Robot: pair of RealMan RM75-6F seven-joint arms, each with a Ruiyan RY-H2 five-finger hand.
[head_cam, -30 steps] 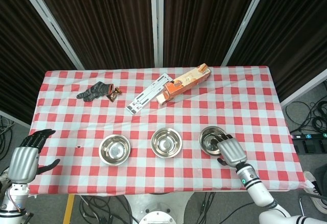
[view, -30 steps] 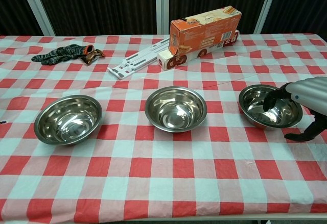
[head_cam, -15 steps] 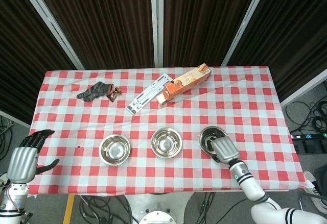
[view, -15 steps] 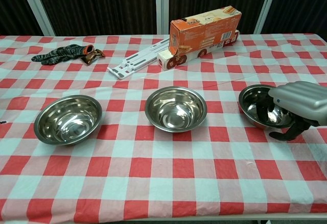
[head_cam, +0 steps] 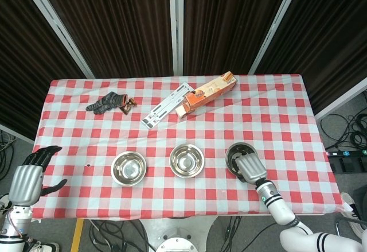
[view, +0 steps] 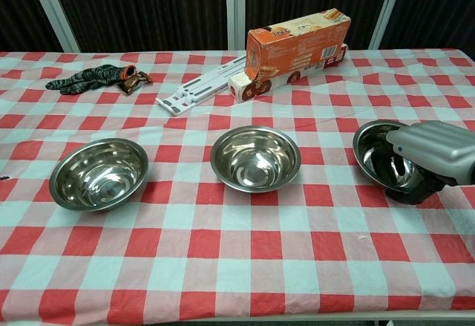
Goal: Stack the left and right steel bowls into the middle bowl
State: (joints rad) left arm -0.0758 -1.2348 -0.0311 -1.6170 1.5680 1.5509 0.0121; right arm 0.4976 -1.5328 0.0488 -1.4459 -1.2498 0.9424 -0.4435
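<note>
Three shiny steel bowls sit in a row along the near side of the bench, all upright with the open side up. The left bowl and the middle bowl stand flat and well apart from each other. The right bowl looks tipped a bit, its near rim gripped by the right robot hand, fingers down inside it. In the head view they're spaced about evenly.
</note>
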